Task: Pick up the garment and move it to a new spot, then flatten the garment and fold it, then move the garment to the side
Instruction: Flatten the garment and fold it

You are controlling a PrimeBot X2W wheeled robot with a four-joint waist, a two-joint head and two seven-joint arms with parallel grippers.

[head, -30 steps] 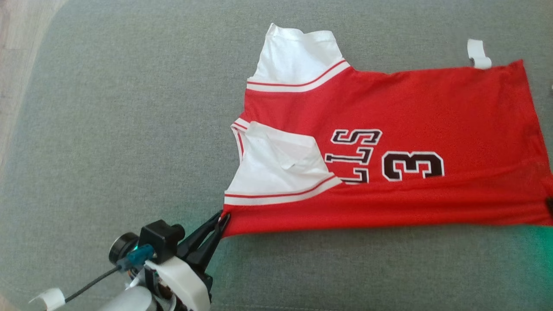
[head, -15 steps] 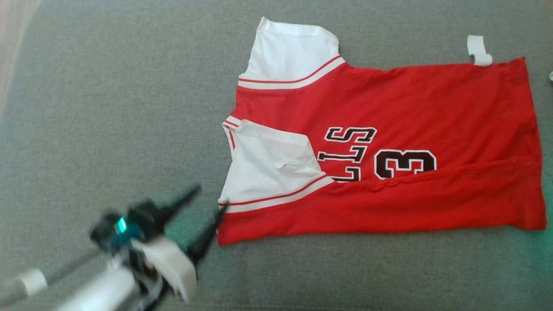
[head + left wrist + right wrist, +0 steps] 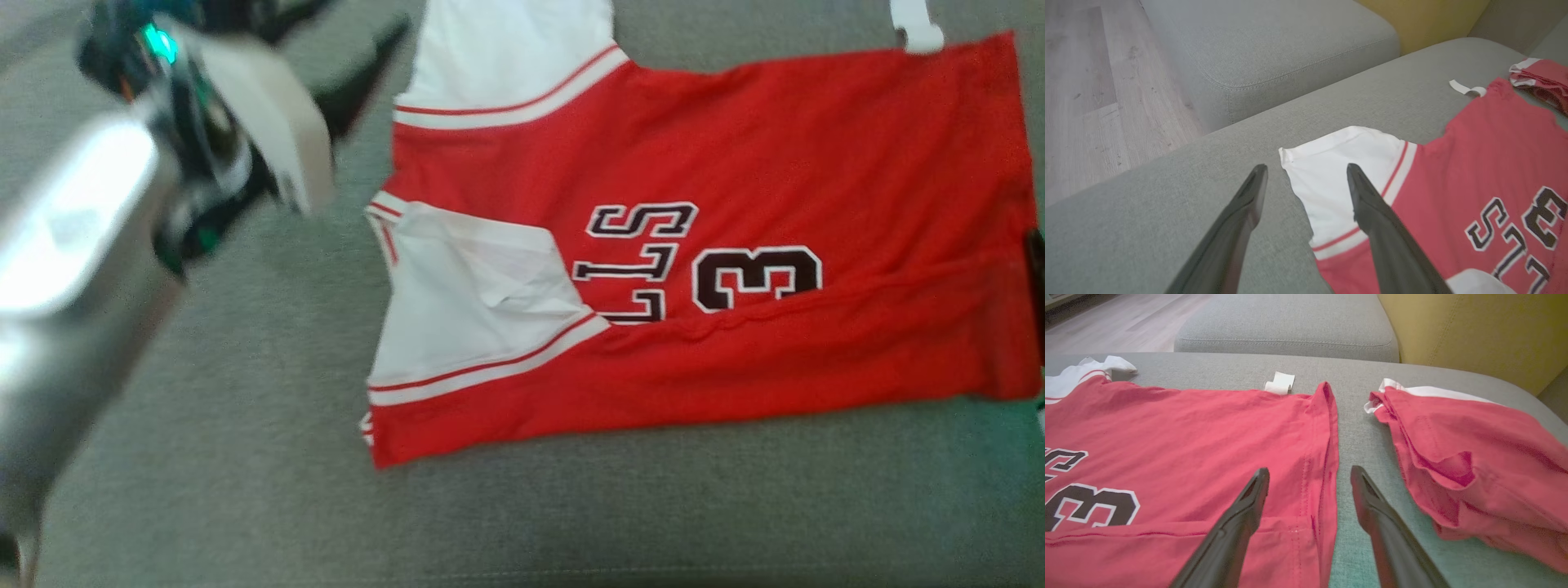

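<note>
1. While both my grippers stand spread w/ nothing held, the red short-sleeved jersey w/ white sleeves & black "3" (image 3: 735, 147) lies flat on the grey fabric sofa seat (image 3: 204, 408); a fold line runs along its near long side.
2. L gripper (image 3: 1306, 169): fingers wide apart, empty. One finger shows over bare cushion, the other over the far white sleeve; contact w/ cloth, can't tell.
3. Head view: L gripper is blurred at upper left, just beside that sleeve.
4. R gripper (image 3: 1309, 473): fingers apart, empty, straddling the jersey's hem edge, w/ one finger over red cloth & one over cushion.
5. Second red garment w/ white trim (image 3: 1474, 457) sits in a crumpled heap near the hem, w/ a strip of cushion between.
6. Small curled white strip (image 3: 1280, 381) lies at the far hem corner.
7. Beyond: pale wood floor (image 3: 1086, 81) & yellow upholstery (image 3: 1474, 335).
</note>
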